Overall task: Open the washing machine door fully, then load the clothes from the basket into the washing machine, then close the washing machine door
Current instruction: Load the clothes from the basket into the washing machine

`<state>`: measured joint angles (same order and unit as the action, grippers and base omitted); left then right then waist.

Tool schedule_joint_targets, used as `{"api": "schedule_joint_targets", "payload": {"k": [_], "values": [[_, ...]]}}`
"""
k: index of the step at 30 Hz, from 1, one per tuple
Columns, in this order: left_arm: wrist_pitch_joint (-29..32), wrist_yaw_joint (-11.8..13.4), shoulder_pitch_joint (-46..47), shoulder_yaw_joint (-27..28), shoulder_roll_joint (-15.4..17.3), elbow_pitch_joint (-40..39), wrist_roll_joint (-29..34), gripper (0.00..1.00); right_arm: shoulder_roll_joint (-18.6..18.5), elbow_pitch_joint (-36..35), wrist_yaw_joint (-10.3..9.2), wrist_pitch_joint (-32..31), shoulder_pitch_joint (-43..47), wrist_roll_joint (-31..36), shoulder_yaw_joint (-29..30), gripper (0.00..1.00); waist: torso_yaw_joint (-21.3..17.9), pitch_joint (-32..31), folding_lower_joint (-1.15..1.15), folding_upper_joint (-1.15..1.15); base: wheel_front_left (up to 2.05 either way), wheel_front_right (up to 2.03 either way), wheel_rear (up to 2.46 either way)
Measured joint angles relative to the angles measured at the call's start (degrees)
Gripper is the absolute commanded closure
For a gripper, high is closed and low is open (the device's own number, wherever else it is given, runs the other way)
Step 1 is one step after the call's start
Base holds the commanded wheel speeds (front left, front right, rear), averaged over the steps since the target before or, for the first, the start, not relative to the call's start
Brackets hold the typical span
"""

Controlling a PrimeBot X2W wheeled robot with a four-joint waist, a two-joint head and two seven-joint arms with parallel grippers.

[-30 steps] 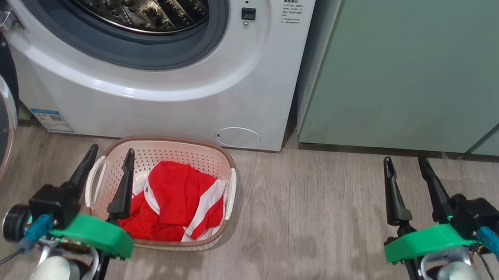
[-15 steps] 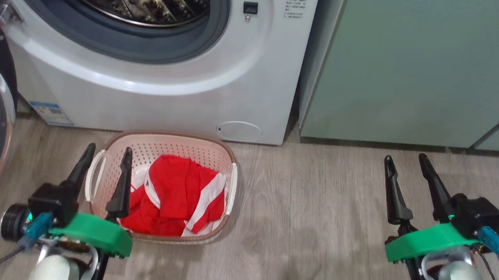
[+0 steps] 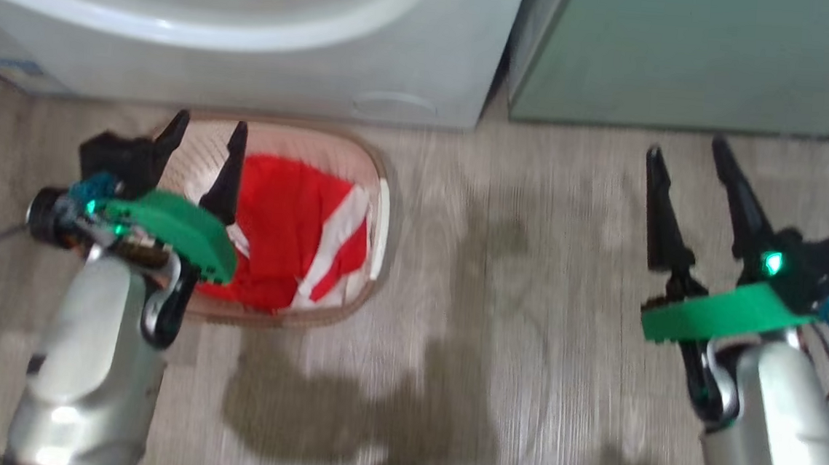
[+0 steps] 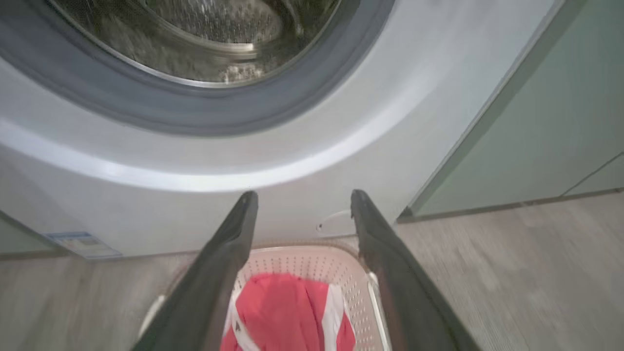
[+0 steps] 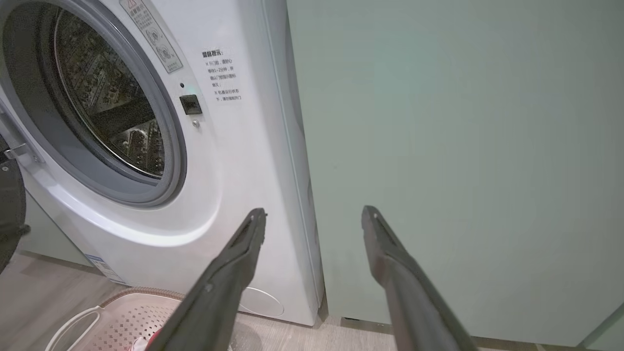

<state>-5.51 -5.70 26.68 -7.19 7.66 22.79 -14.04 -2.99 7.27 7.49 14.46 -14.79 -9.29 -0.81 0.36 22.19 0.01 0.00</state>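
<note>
The cream basket [image 3: 381, 208] stands on the floor right in front of the white washing machine [image 3: 253, 39]. The red and white clothes [image 3: 290, 231] lie inside it. My left gripper [image 3: 210, 125] hangs open over the basket's left part, fingers pointing toward the machine and holding nothing. In the left wrist view the left gripper [image 4: 304, 195] frames the clothes [image 4: 287, 312] and the basket [image 4: 317, 253] below the open steel drum [image 4: 195, 29]. My right gripper [image 3: 686, 148] is open over bare floor, far right of the basket. The washing machine door's black rim [image 5: 7, 209] shows swung out at the left edge.
Pale green cabinets [image 3: 689, 55] stand right of the machine, and they face my right gripper [image 5: 314, 210] in the right wrist view. Wood-look floor [image 3: 514, 269] stretches between the basket and my right arm. A round flap [image 3: 394, 103] sits low on the machine's front.
The whole head picture has shifted: the camera has tilted down, so the drum has left that view and more of my forearms shows. Both grippers stay open.
</note>
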Motion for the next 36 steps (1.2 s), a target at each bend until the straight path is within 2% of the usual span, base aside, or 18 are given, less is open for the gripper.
{"api": "schedule_joint_targets", "payload": {"k": [7, 11, 12, 13, 18, 25, 35, 36], "values": [[2.0, -1.2, 12.4, -2.0, -0.3, 20.2, -2.0, 0.0, 0.0, -2.1, 0.0, 0.0, -6.4, 0.0, -2.3, 0.0, -1.7, 10.3, 0.01, 0.0, 0.0, 0.0, 0.0], [2.5, -1.7, 18.4, -2.7, -0.2, 28.8, -3.8, 0.0, -0.1, -3.6, 0.0, 0.0, -8.8, 0.0, -3.6, 0.0, -2.9, 16.1, 0.01, 0.0, 0.0, 0.0, 0.0], [2.5, -1.7, 18.4, -2.7, -0.2, 28.8, -3.8, 0.0, -0.1, -3.6, 0.0, 0.0, -8.8, 0.0, -3.6, 0.0, -2.9, 16.1, 0.01, 0.0, 0.0, 0.0, 0.0], [2.5, -1.7, 21.0, -3.3, 0.1, 32.0, -4.6, 0.0, -0.1, -4.5, 0.0, 0.0, -9.8, 0.0, -3.9, 0.0, -3.5, 18.9, 0.01, 0.0, 0.0, 0.0, 0.0], [2.9, -1.7, 24.9, -5.0, 1.3, 36.7, -7.3, 0.0, -0.1, -6.2, 0.01, 0.0, -11.0, 0.0, -4.7, 0.0, -4.9, 24.2, 0.0, 0.0, 0.0, 0.0, 0.0], [4.5, -1.7, 28.8, -7.0, 5.2, 42.7, -11.7, 0.0, -0.1, -8.3, 0.01, 0.2, -11.5, 0.0, -5.4, 0.0, -7.4, 31.6, 0.0, 0.0, 0.0, 0.0, 0.0], [6.5, -1.7, 32.5, -10.6, 7.3, 47.1, -14.2, 0.0, -0.1, -10.0, 0.0, 0.2, -10.3, 0.0, -6.0, 0.0, -9.8, 35.7, -0.01, 0.0, 0.0, 0.0, 0.0], [6.8, -1.7, 32.6, -11.1, 7.4, 47.2, -14.4, 0.22, -0.1, -10.0, 0.0, 0.2, -10.3, 0.0, -6.0, 0.0, -10.0, 35.8, -0.01, 0.0, 0.0, 0.0, 0.0]]}}
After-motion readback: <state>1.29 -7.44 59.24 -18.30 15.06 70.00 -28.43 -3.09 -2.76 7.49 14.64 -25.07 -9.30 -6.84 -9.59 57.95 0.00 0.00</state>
